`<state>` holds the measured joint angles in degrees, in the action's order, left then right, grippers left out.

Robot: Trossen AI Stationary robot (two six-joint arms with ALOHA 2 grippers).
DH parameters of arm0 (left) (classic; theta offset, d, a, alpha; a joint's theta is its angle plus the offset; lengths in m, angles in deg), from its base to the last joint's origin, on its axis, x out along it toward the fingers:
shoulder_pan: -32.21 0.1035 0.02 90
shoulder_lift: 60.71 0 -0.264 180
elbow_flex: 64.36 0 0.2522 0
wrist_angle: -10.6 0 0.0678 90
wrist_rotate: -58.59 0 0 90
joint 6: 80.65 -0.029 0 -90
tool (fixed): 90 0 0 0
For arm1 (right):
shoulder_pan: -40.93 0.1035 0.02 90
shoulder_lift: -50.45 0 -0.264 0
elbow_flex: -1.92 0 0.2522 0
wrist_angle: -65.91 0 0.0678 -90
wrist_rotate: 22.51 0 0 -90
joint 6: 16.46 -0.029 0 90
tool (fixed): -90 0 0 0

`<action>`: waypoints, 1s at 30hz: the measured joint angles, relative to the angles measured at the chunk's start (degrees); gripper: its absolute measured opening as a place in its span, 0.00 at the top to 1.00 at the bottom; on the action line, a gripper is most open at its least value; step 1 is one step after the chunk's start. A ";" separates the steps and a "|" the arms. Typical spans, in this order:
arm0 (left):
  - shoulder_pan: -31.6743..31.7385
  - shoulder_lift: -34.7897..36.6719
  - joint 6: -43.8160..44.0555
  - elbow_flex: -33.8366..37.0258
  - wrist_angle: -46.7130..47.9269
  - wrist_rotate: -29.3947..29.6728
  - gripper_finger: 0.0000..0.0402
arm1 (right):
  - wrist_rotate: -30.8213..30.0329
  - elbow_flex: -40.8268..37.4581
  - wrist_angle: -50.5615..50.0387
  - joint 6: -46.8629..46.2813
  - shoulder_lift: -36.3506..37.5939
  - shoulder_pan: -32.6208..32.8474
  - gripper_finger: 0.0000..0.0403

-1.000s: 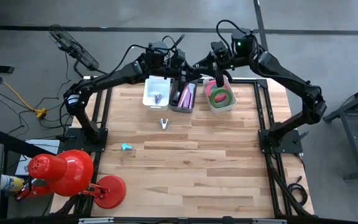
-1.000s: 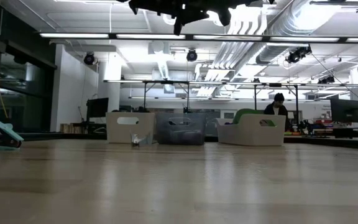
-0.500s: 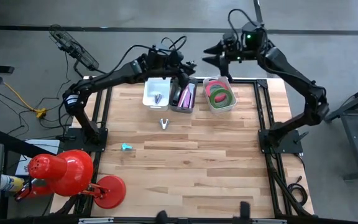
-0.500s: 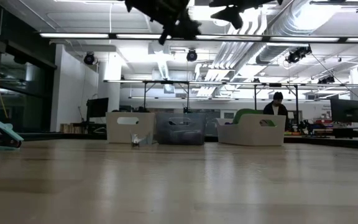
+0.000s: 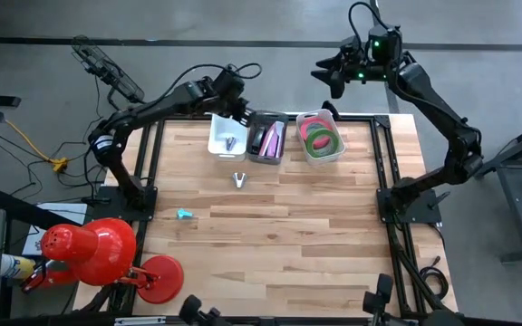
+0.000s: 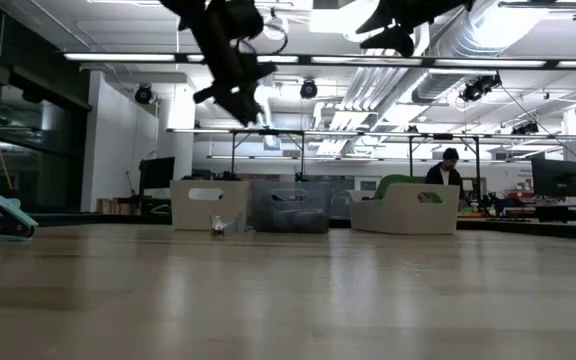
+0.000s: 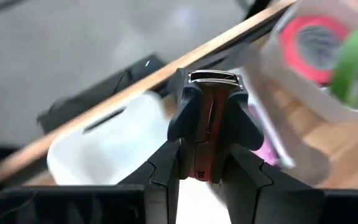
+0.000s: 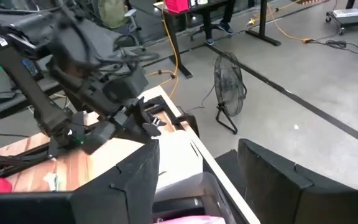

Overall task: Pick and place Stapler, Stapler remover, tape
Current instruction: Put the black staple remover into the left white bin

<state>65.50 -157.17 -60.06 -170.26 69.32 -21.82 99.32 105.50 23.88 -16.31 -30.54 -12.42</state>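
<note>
- Along the far edge of the desk [image 5: 270, 226] stand three bins in a row; the left hand [image 5: 239, 108] hangs above the white bin [image 5: 227, 134] at the row's left end, clamped on a dark staple remover with a red inner part.
- Judging from the left wrist view, the staple remover points straight out between the fingers, and the white bin lies just beyond and beneath it; the middle bin [image 5: 267, 140] is just beside.
- Tape rolls [image 5: 321, 136], green and pink-red, lie in the right-end bin [image 5: 321, 151]; a small metal item [image 5: 239, 179], likely another staple remover, lies on the desk just nearer than the bins.
- Right hand [image 5: 328, 74], fingers apart and empty, waits raised beyond the far edge.
- Only the wrist view shows the grip; the high view shows which bin lies beneath.
</note>
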 joint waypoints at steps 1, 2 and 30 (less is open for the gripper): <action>0.48 0.00 1.13 1.01 0.21 -0.01 0.80 | 0.00 0.00 -0.10 0.00 0.00 -0.21 0.48; 0.95 0.04 2.37 2.25 0.11 -0.02 0.80 | 0.01 0.00 -0.24 0.01 0.00 -0.37 0.48; 2.72 -7.56 25.84 17.82 -1.48 -7.77 0.77 | -1.49 0.00 -1.44 -0.07 0.00 -0.45 0.48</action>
<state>68.22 -164.74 -34.23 -152.44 67.84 -29.59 97.84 105.50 22.44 -16.38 -30.54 -12.87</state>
